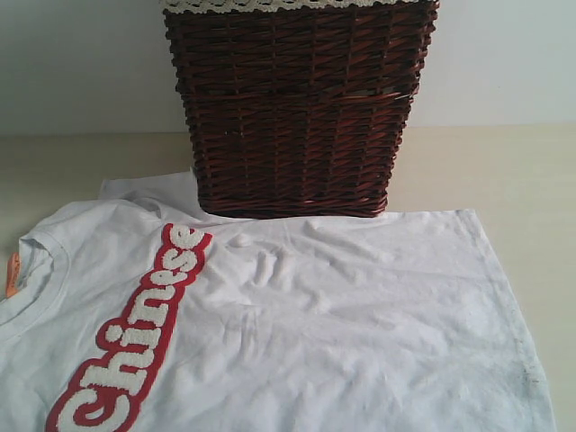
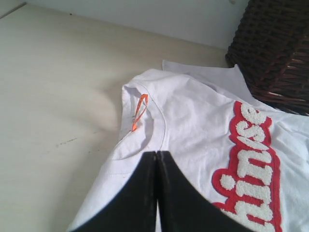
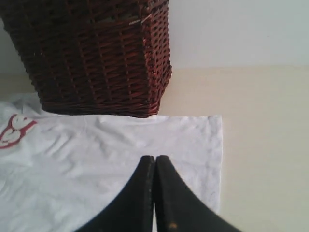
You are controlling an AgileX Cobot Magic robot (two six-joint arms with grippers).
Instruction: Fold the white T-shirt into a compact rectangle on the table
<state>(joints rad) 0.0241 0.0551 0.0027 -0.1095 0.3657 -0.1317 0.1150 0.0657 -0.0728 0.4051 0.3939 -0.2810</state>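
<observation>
Exterior view: the white T-shirt (image 1: 342, 315) lies unfolded and front-up, filling the near part of the picture, with a dark basket (image 1: 297, 108) behind it.
Tabletop (image 1: 504, 171): pale cream and smooth, showing bare on both sides of the shirt and back to a pale wall (image 1: 81, 63).
Shirt position: spread flat with light wrinkles. The neck is toward the left of the exterior view and the hem toward the right. One sleeve reaches past the basket's left corner.
Basket: dark reddish-brown wicker, upright. Its foot meets the shirt's far edge, and I cannot tell whether it rests on the cloth.
Lettering (image 1: 135, 351): fuzzy white "Chinese" outlined in red, running slantwise across the chest from the near left toward the basket.
Left fingers (image 2: 140, 198): black, pressed together with nothing between them. They are in the air well short of the collar, tips toward the neck opening. They do not touch the cloth.
Right fingers (image 3: 137, 198): black, pressed together and gripping nothing. They are over the hem end of the shirt, near its edge where the bare tabletop begins, with the basket beyond.
Liner (image 1: 270, 4): a strip of pale lace along the basket's top rim.
Orange tag (image 1: 12, 274): inside the round neck at the far left edge.
</observation>
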